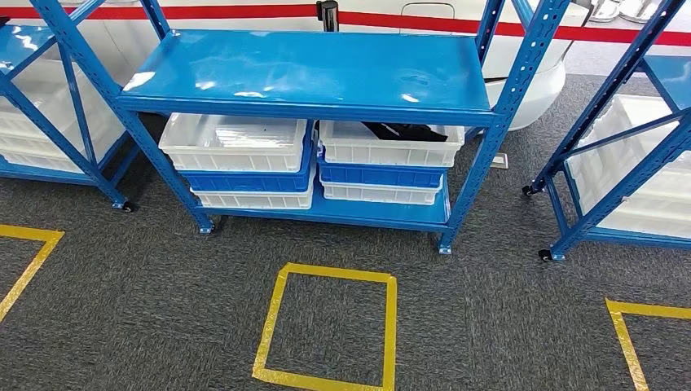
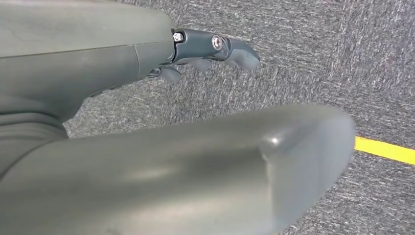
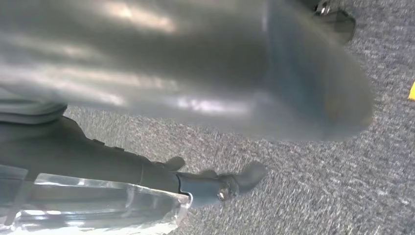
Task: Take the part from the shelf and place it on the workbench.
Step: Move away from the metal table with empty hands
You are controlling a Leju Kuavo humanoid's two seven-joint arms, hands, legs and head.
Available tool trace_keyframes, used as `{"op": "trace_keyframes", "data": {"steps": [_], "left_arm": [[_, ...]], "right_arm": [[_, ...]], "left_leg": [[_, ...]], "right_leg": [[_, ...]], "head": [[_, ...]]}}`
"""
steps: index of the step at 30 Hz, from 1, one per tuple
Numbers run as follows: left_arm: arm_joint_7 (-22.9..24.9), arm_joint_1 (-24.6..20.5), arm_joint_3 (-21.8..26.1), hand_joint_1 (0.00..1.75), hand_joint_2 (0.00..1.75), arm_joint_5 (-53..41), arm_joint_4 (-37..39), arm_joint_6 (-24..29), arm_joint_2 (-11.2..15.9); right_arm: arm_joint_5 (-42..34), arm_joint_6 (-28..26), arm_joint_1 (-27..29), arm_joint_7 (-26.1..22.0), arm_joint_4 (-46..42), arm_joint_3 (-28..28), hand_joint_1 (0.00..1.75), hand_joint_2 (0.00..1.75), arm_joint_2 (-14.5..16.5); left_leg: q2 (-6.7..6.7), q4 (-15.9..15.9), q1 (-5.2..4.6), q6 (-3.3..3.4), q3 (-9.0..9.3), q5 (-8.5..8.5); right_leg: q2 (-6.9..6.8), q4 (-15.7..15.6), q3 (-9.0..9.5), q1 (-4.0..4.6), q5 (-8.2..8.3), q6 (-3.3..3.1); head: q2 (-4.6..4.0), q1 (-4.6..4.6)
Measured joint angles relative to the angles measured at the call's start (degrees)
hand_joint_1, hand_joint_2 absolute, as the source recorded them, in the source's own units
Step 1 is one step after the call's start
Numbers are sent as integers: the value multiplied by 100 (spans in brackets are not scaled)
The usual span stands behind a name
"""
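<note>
Grey carpet is lying under a blue shelf holding white bins. My left robot hand is hanging empty, fingers apart. My right robot hand is open, with clear plastic against it.

A dark part lies in the shelf's upper right white bin.

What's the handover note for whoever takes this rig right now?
Left hand: hangs over the carpet, fingers apart, holds nothing.
Right hand: over the carpet, something clear and shiny against its fingers; cannot tell if held.
Blue shelf stands ahead beyond the yellow floor square. A dark item, possibly the part, lies in the upper right white bin.
Done: robot faces the shelf.
Left: reach in, take the part, carry it to the workbench.
</note>
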Motion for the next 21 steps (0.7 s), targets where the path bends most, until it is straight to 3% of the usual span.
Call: {"op": "trace_keyframes", "data": {"steps": [2, 4, 5, 6, 7, 9, 11, 14, 16, 17, 19, 21], "left_arm": [[-4, 2, 4, 0, 0, 7, 1, 16, 2], [-7, 4, 14, 0, 0, 11, 1, 20, 3], [-7, 7, 20, 0, 0, 13, 1, 20, 3], [-7, 11, 25, 0, 0, 14, 1, 20, 3], [-6, 17, 30, 0, 0, 19, 1, 20, 3], [-7, 22, 32, 0, 0, 26, 1, 20, 6], [-10, 19, 34, 0, 0, 28, 1, 20, 16], [-17, 13, 37, 0, 0, 29, 1, 20, 21], [-19, 13, 37, 0, 0, 30, 1, 20, 16], [-21, 12, 38, 0, 0, 33, 1, 20, 13], [-24, 11, 39, 0, 0, 42, 1, 20, 9], [-25, 14, 43, 0, 0, 48, 1, 20, 9]], "right_arm": [[13, 5, 5, 13, 0, 0, 0, 0, 2], [21, 9, 8, 17, 0, 0, 0, 0, 7], [22, 10, 11, 17, 0, 0, 0, 0, 8], [22, 10, 14, 19, 0, 0, 0, 0, 7], [22, 11, 17, 21, 0, 0, 0, 0, 7], [22, 12, 15, 23, 0, 0, 0, 0, 12], [22, 13, 8, 23, 0, 0, 0, 0, 29], [22, 14, 4, 24, 0, 0, 0, 0, 47], [26, 15, 2, 26, -1, 0, 0, 0, 46], [31, 15, -2, 27, -2, 0, 0, 0, 41], [41, 15, -3, 31, -2, 1, 0, 0, 27], [52, 15, 11, 39, -1, 2, 0, 0, 20]], "left_leg": [[-60, 397, 39, -50, -158, -267], [-110, 1161, 42, -95, -520, -667], [-117, 1487, 42, -97, -695, -777], [-118, 1642, 40, -82, -797, -776], [-121, 1566, 35, -49, -790, -657], [-151, 842, 2, 79, -489, -209], [-171, 227, -51, 210, -210, 76], [-165, 38, -110, 312, -137, 109], [-154, -142, -91, 352, -34, 183], [-145, -232, -76, 365, 20, 221], [-130, -297, -68, 372, 62, 240], [-127, -293, -72, 353, 69, 217]], "right_leg": [[22, -3, 40, -16, 26, -63], [34, -1, 37, 22, 30, -87], [45, 0, 38, 46, 24, -94], [60, 1, 45, 72, 17, -103], [77, 1, 58, 96, 8, -114], [116, -3, 95, 135, -9, -134], [141, -18, 116, 166, -27, -130], [148, -84, 132, 165, -30, -59], [118, 6, 82, 185, -82, -28], [103, 213, -27, 194, -176, -36], [87, 966, -442, 171, -474, -63], [84, 1551, -807, 129, -620, -8]], "head": [[0, -10], [0, -19], [0, -20], [0, -20], [1, -19], [1, -19], [1, -10], [0, -13], [0, -7], [1, 3], [1, 17], [1, 24]]}}
